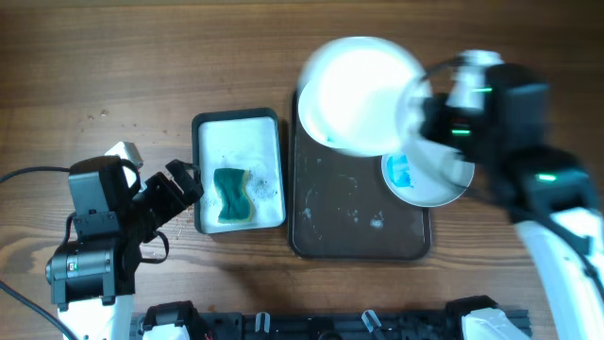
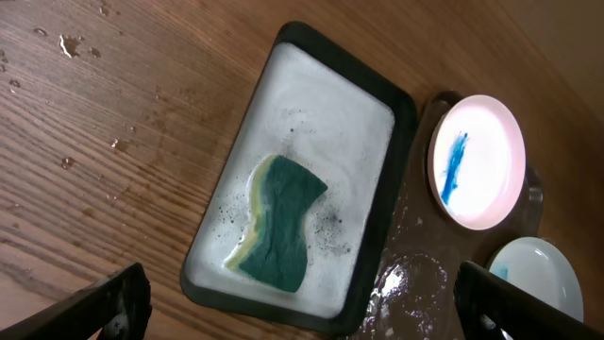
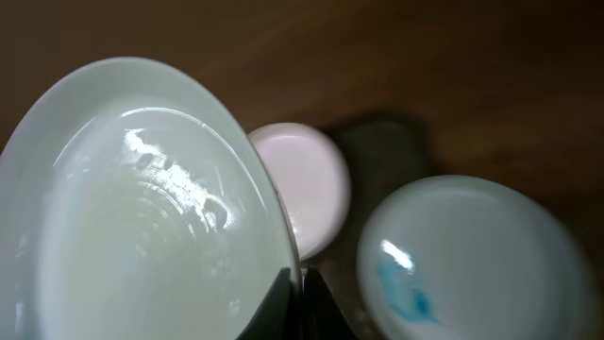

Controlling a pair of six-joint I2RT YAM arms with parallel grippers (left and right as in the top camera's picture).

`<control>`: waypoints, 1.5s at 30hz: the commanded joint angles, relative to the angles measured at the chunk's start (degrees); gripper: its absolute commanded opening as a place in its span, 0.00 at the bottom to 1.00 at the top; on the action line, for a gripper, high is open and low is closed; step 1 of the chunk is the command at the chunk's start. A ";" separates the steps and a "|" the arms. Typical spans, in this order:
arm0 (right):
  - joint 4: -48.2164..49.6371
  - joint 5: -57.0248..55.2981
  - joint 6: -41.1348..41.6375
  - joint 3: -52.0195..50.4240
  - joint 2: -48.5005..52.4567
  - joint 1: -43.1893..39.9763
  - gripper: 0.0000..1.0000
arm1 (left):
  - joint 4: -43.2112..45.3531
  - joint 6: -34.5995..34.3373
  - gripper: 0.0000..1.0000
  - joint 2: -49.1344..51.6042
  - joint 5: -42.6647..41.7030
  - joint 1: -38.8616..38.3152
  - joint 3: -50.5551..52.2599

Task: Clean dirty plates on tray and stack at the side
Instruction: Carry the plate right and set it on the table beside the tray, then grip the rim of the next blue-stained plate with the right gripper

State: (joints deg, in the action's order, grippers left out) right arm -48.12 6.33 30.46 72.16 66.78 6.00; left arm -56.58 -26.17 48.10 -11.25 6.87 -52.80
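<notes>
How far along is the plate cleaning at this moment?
No plate is stacked on the tabletop yet. The right gripper clamps one plain-white plate, held above the tray, seemingly wiped. Two plates on the tray carry blue smears: the streaked plate and the smeared plate. The sponge lies in its basin, the left gripper open beside it.

A small rectangular basin [image 1: 196, 170] with a dark rim and a white bottom sits left of the middle of the bench [image 1: 142, 57], its long sides running from the far edge toward the near edge. In its near half lies a wavy-edged green sponge [image 1: 233, 195] with a yellow under-layer, flat on the bottom. Dark specks [image 2: 326, 222] dot the white floor around it. Small water droplets [image 2: 68, 43] lie on the wood toward the left edge.
</notes>
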 commanded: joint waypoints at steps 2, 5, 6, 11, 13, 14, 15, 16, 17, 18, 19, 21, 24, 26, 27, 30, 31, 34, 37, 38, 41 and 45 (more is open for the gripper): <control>-6.40 -11.47 2.75 -0.28 3.10 -19.63 0.05 | 0.13 0.28 1.00 -0.09 -0.04 0.33 -0.87; -6.49 -13.07 2.71 -0.28 7.04 -28.52 0.04 | 0.13 0.31 1.00 -0.09 -0.02 0.33 -0.87; -6.36 -13.07 2.73 -0.28 8.61 -30.91 0.04 | 0.13 0.31 1.00 -0.09 -0.04 0.33 -0.87; -5.11 -16.44 2.64 -0.28 17.86 -38.21 0.04 | 0.13 0.31 1.00 -0.09 -0.04 0.33 -0.87; -4.85 -18.25 2.56 -0.28 21.77 -39.47 0.05 | 0.13 0.31 1.00 -0.09 -0.04 0.33 -0.87; -4.55 -19.34 2.45 -0.28 23.69 -39.76 0.04 | 0.13 0.28 1.00 -0.09 -0.04 0.33 -0.87; -4.46 -20.46 2.49 -0.28 25.05 -39.85 0.04 | 0.13 0.31 1.00 -0.09 -0.04 0.33 -0.87; -4.33 -21.62 2.49 -0.28 26.73 -39.82 0.04 | 0.13 0.31 1.00 -0.09 -0.04 0.33 -0.87; -4.07 -21.90 2.12 -0.28 28.37 -39.82 0.04 | 0.13 0.31 1.00 -0.09 -0.04 0.33 -0.87; -3.91 -21.53 0.94 -0.28 30.16 -39.67 0.04 | 0.13 0.31 1.00 -0.09 -0.04 0.33 -0.87; -4.07 -21.09 0.98 -0.28 31.39 -39.50 0.04 | 0.13 0.31 1.00 -0.09 -0.04 0.33 -0.87; -4.70 -19.74 0.70 -0.28 33.66 -38.71 0.04 | 0.13 0.31 1.00 -0.09 -0.04 0.33 -0.87; -4.63 -18.38 -0.48 -1.46 35.89 -36.26 0.04 | 0.13 0.31 1.00 -0.09 -0.04 0.33 -0.87; -3.76 -18.62 -0.46 -3.67 36.00 -33.73 0.04 | 0.13 0.31 1.00 -0.09 -0.04 0.33 -0.87; -3.41 -18.58 -0.44 -4.92 35.98 -32.30 0.04 | 0.13 0.28 1.00 -0.09 -0.04 0.33 -0.87; -2.71 -18.62 -0.42 -7.39 35.98 -28.63 0.04 | 0.13 0.31 1.00 -0.09 -0.04 0.33 -0.87; -2.80 -18.93 -0.44 -7.82 35.98 -27.65 0.05 | 0.13 0.28 1.00 -0.09 -0.04 0.33 -0.87; -4.76 -20.61 -0.31 -8.48 35.98 -25.31 0.04 | 0.13 0.31 1.00 -0.09 -0.04 0.33 -0.87; -6.56 -22.05 -0.46 -8.48 35.76 -24.06 0.06 | 0.13 0.28 1.00 -0.09 -0.04 0.33 -0.87; -6.91 -22.03 -0.46 -8.48 35.32 -23.89 0.22 | 0.13 0.28 1.00 -0.09 -0.04 0.33 -0.87; -6.99 -20.94 -0.50 -8.31 33.11 -23.89 0.41 | 0.13 0.31 1.00 -0.09 -0.04 0.33 -0.87; -5.46 -9.94 -8.31 -8.20 25.86 -23.67 0.43 | 0.13 0.28 1.00 -0.09 -0.04 0.33 -0.87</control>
State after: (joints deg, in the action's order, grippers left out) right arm -54.63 -12.14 28.75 63.92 100.01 -18.13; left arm -56.60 -26.17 48.10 -11.25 6.87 -52.80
